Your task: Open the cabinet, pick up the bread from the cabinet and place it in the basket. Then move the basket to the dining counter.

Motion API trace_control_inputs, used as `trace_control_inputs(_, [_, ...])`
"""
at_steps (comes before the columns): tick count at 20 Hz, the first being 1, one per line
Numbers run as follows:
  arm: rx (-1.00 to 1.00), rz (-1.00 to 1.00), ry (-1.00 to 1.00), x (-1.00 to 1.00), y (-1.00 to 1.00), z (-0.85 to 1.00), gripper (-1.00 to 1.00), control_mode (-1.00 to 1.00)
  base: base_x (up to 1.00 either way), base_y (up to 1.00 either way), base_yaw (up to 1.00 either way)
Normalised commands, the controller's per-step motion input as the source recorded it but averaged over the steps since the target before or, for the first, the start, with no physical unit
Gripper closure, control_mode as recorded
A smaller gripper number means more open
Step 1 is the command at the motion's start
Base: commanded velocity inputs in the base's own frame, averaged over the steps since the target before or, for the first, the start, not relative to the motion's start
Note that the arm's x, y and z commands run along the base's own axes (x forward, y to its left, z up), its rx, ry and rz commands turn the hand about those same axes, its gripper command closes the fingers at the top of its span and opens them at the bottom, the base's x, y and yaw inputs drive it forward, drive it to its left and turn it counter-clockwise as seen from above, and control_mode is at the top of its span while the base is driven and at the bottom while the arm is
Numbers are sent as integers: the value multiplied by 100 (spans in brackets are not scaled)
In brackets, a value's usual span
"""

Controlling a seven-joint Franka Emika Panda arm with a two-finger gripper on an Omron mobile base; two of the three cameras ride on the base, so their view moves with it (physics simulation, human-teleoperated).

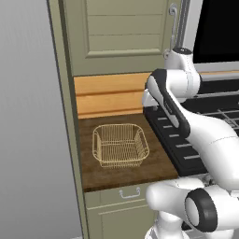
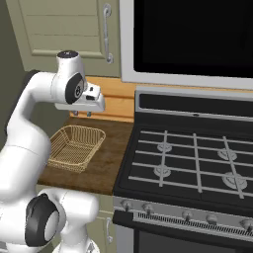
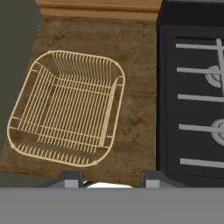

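On the short dark wood worktop [image 1: 154, 163] beside the stove [image 2: 197, 163] sat the basket [image 1: 120, 145], a golden-tan wire cage, square with rounded corners and flared sides, its thin ribs running in parallel rows across the floor and up the walls. It held nothing; the grainy brown wood showed through the mesh. Pale orange-tan boards, laid in flat horizontal bands, made the back wall [image 1: 109, 95] behind it. Above hung the cabinet [image 1: 123, 32], olive-green and matte, its panelled door closed and a long curved silver bar handle [image 2: 107, 34] standing upright along the door's edge nearest the stove. Below the worktop a low olive drawer [image 1: 116, 193] carried a small silver handle. To the right the stove showed a black glossy body with grey grates forming straight bars over round burners, and a row of small knobs [image 2: 188, 216] along its front edge. The white arm bent over the worktop's stove side, the gripper [image 2: 82, 113] held high above the wood and pointing down, clear of the basket and the cabinet. In the hand view its two dark fingertips [image 3: 70, 178] stood moderately apart with nothing between them, the basket lying below and to the left.
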Motion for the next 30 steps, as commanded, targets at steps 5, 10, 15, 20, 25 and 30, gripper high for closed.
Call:
trace_control_inputs(5, [0,2,0,-38,0,-1,-100,-100,0,0,0])
trace_control_inputs(10, [-1,2,-9,-95,13,-3,-100,-100,0,0,0])
trace_control_inputs(15, [0,0,-42,-56,5,71,-100,-100,0,0,0])
trace_control_inputs(20, [0,-2,-38,-7,-7,62,-100,-100,0,0,0])
trace_control_inputs(25, [1,-7,-21,0,-15,83,-100,-100,0,0,0])
trace_control_inputs(30, [8,-1,-18,6,-34,95,-100,-100,0,0,0])
